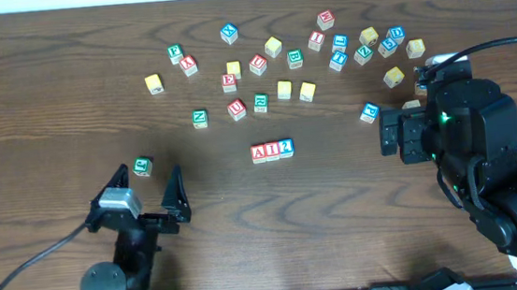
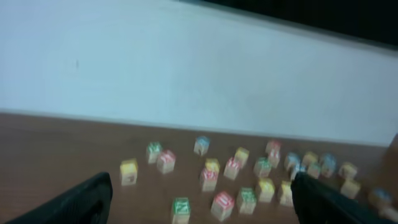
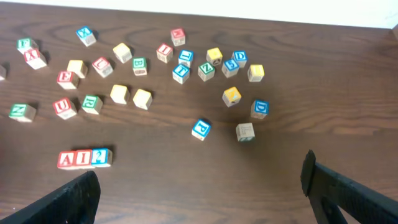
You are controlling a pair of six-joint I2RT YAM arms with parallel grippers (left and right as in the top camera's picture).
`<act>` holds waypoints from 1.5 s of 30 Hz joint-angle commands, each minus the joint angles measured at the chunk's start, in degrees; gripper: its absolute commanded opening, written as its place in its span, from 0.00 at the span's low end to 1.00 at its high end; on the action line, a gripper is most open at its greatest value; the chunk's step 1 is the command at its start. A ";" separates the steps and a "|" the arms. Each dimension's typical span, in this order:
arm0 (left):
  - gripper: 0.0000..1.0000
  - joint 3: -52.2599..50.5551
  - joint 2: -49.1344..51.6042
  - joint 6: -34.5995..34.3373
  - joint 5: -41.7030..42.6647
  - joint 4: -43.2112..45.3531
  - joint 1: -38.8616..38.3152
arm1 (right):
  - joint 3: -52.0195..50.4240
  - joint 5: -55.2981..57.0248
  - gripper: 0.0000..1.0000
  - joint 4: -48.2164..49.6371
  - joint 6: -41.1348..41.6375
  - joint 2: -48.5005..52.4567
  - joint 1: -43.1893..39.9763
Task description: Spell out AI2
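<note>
Cubes first: the small light-wood cube with a red "A" (image 1: 259, 152), the small light-wood cube with a red "I" (image 1: 272, 150) and the small light-wood cube with a blue "2" (image 1: 285, 147) stand in one row near the middle of the dark wooden desk (image 1: 39, 98). Their side faces touch, and they read A, I, 2 from left to right in the overhead view. By that layout the word looks spelled already. The scatter of other lettered cubes lies farther back and to the right, apart from the row.

As things to handle, these cubes are probably light, stiff and unlikely to break. Their flat faces give an end effector parallel surfaces, though smooth printed wood could slip under a weak pinch. Being so light, each would likely skate on the desk at a small nudge, and a push on one would carry its neighbours. The inner side faces are blocked by the touching neighbours, so the near and far faces are the free pair to take, from above.

The left end effector (image 1: 148, 183) hangs with its fingers spread wide and empty, near and left of the row, with a small green-printed wooden cube (image 1: 143, 165) on the desk well below its tips. The right end effector (image 3: 200, 174) is likewise wide open and holds nothing, well to the right of the row.
</note>
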 commanded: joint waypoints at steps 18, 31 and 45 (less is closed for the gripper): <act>0.90 -13.77 -5.90 3.89 4.15 10.12 0.74 | 0.63 0.59 0.99 0.13 -0.66 0.02 -0.13; 0.90 -13.77 -5.90 3.89 3.67 -3.74 0.85 | 0.63 0.59 0.99 0.13 -0.66 0.02 -0.13; 0.91 -13.77 -5.73 3.85 3.54 -3.65 0.83 | 0.63 0.57 0.99 0.13 -0.66 0.02 -0.13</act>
